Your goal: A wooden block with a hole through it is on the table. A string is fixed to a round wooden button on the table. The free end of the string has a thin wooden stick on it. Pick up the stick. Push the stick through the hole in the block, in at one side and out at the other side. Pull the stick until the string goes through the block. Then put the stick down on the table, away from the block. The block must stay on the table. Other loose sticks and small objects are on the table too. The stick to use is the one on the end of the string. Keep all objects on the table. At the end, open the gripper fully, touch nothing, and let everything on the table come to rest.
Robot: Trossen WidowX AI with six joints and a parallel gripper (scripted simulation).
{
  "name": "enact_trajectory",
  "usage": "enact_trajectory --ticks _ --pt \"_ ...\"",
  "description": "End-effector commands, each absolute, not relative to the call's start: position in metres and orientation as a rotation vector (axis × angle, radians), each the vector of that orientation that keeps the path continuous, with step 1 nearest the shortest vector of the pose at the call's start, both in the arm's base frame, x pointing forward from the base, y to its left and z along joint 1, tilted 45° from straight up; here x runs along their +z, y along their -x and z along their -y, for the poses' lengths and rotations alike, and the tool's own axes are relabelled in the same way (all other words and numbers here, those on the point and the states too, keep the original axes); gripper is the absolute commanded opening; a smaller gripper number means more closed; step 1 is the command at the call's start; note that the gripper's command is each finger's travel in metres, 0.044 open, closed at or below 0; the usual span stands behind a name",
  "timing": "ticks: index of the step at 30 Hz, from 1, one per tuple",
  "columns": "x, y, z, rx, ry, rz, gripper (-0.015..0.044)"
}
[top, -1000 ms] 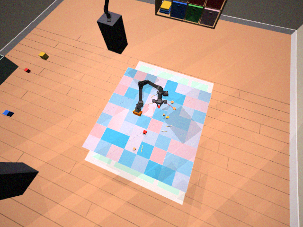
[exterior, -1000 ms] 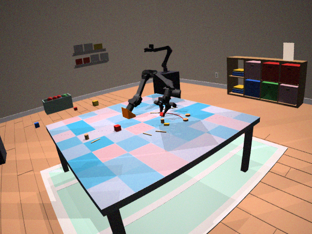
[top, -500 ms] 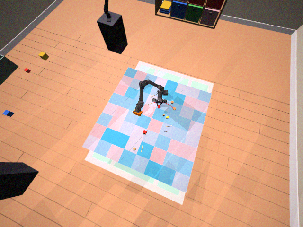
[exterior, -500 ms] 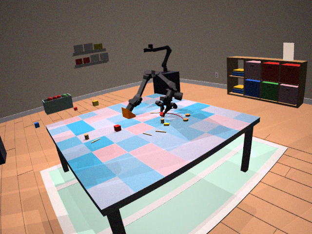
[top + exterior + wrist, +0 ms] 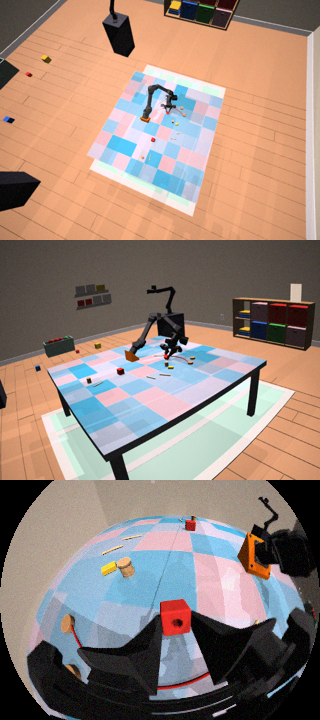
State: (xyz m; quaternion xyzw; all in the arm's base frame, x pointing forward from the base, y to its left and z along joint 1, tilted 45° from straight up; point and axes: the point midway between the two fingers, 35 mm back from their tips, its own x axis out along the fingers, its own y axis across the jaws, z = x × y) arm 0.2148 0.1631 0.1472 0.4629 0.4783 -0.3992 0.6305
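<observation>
The red block with a hole sits between my fingertips, its hole facing the wrist camera. My gripper is shut on its sides, low over the table. A red string curves from the block to a round wooden button. A thin stick lies on the other side of the block, by the gripper. I cannot tell whether it is the stick on the string.
A second button lies close by. A small cylinder and a yellow block lie in front. Loose sticks and a red cube lie further off. The orange arm base stands left.
</observation>
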Motion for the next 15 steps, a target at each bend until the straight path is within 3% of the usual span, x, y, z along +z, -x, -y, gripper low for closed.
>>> enact_trajectory --ticks 1,3,9,15 --pt "0.147 -0.215 -0.164 -0.909 -1.062 -1.101 0.0184" --pt "0.149 -0.214 -0.164 -0.909 -1.062 -1.101 0.0235" --pt "0.208 -0.205 -0.152 -0.912 -1.062 -1.095 0.0235" --pt "0.21 -0.204 -0.152 -0.912 -1.062 -1.095 0.0235"
